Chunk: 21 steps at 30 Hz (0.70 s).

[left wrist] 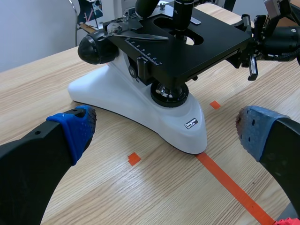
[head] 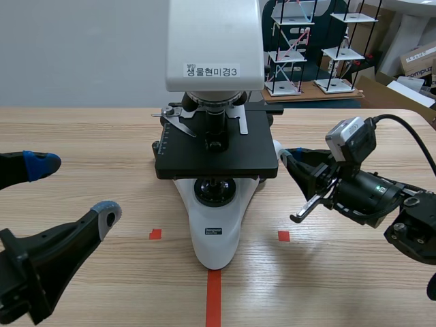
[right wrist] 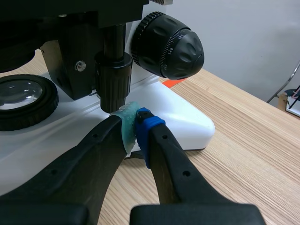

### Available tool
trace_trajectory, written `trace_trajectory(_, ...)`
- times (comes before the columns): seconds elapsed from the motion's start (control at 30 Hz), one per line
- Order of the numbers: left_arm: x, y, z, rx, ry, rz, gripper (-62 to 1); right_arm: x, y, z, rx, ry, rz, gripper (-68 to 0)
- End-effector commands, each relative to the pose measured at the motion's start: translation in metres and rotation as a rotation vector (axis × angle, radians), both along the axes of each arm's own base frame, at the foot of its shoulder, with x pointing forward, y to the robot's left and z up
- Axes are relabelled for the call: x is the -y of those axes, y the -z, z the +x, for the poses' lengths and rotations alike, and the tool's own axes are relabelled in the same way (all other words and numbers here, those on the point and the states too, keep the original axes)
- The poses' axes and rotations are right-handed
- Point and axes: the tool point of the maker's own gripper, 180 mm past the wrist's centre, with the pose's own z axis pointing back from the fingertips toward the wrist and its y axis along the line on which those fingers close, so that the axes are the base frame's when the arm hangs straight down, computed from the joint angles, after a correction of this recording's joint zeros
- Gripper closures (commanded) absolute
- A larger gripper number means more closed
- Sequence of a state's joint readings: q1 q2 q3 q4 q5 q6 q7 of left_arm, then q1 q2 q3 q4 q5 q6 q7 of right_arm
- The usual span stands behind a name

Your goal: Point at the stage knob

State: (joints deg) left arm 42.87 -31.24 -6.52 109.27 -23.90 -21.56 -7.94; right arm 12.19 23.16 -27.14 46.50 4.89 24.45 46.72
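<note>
Black right gripper (right wrist: pixel 136 123), fingers together, tips touching the stage knob (right wrist: pixel 114 84) on the microscope's (head: pixel 214 238) right; left gripper (head: pixel 73 189) spread apart, near left.

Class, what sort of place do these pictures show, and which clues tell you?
Probably a science lab or workshop: a labelled microscope stands on a wooden table, with small model frames and cardboard boxes behind.

White microscope (head: pixel 216 246), black stage (head: pixel 253 154); black ribbed stage knob (right wrist: pixel 114 80); blue and green dotted pads (right wrist: pixel 150 125); pale wood-grain table (head: pixel 82 136).
</note>
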Motion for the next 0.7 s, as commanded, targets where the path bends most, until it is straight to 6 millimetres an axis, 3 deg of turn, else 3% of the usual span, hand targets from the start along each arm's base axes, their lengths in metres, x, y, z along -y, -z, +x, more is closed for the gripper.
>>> trace_trajectory(0.0, 0.0017, -0.0103, 0.0014, 0.029, -0.004, -0.028, -62.3, -0.0029, -0.0183, 0.0063, 0.053, -0.007, 0.026, 0.2)
trace_trajectory(0.67, 0.0017, -0.0103, 0.0014, 0.029, -0.004, -0.028, -62.3, -0.0011, -0.0173, 0.008, 0.057, 0.006, 0.013, 0.0)
